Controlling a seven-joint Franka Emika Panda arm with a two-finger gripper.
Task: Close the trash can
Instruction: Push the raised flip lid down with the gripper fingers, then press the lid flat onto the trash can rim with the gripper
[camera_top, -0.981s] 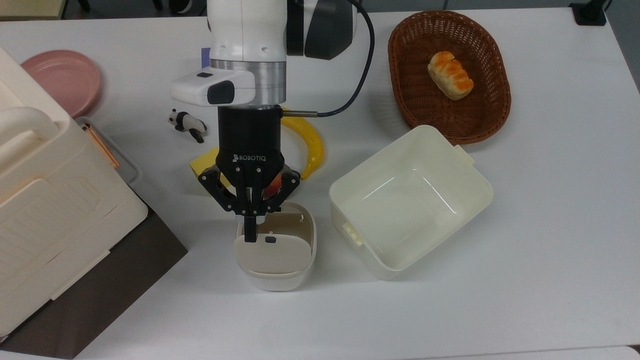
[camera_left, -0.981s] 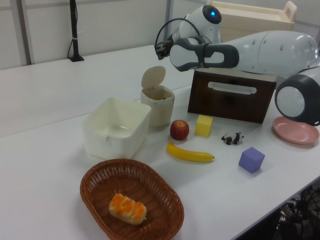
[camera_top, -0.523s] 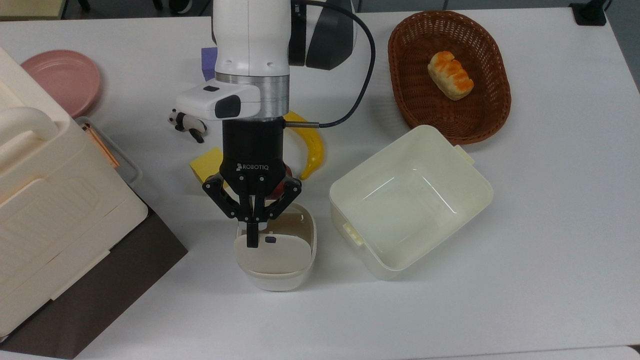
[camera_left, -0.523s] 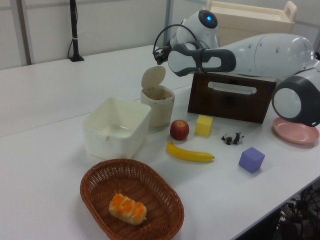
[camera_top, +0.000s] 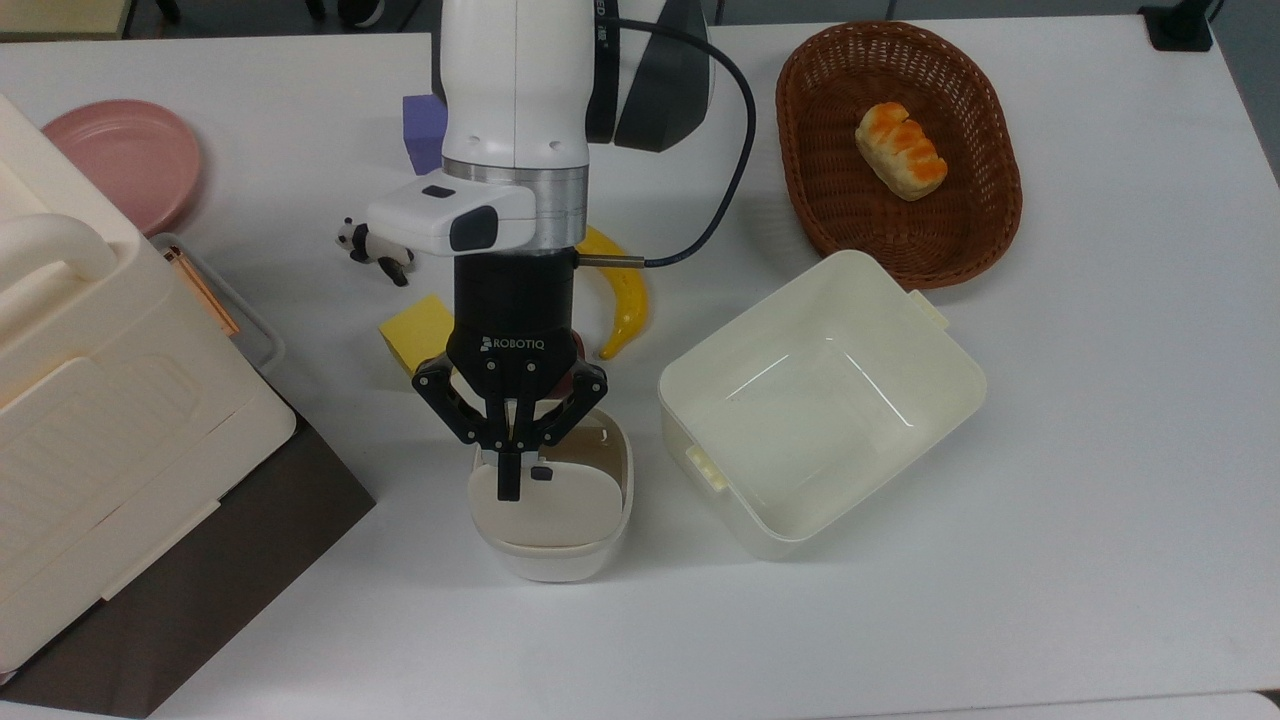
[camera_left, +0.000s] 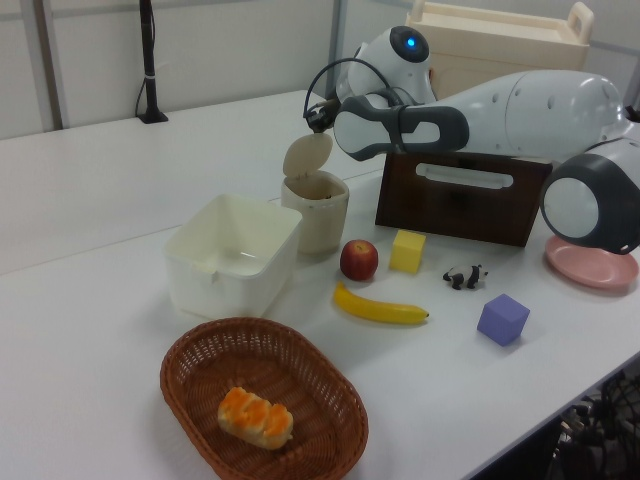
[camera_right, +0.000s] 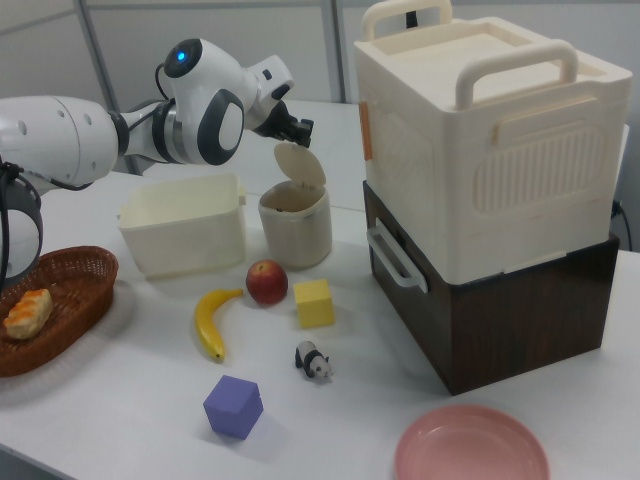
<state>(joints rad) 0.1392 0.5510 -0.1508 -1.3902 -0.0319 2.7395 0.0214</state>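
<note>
The trash can (camera_top: 553, 545) is a small cream bin in the middle of the table, next to the big tub. Its beige lid (camera_top: 545, 505) with a small dark button stands raised on its hinge, leaving the mouth open. The left view shows the lid (camera_left: 306, 155) upright above the trash can (camera_left: 318, 215); the right view shows the lid (camera_right: 300, 165) tilted over the trash can (camera_right: 295, 228). My gripper (camera_top: 508, 488) hangs shut over the lid's upper edge, holding nothing. In the right view the gripper (camera_right: 298, 133) is just above the lid's top.
A lidless cream tub (camera_top: 945, 375) sits at the top view's right of the can. An apple (camera_left: 359, 259), yellow block (camera_top: 412, 328), banana (camera_top: 628, 295), panda (camera_top: 375, 250) and purple cube (camera_top: 423, 130) lie in front of it. A bread basket (camera_top: 990, 200), pink plate (camera_top: 125, 160) and big cream box (camera_top: 120, 400) stand farther off.
The arm has slid a little toward the top view's right and lower edge, bringing the shut fingers closer over the lid. The lid still stands raised.
</note>
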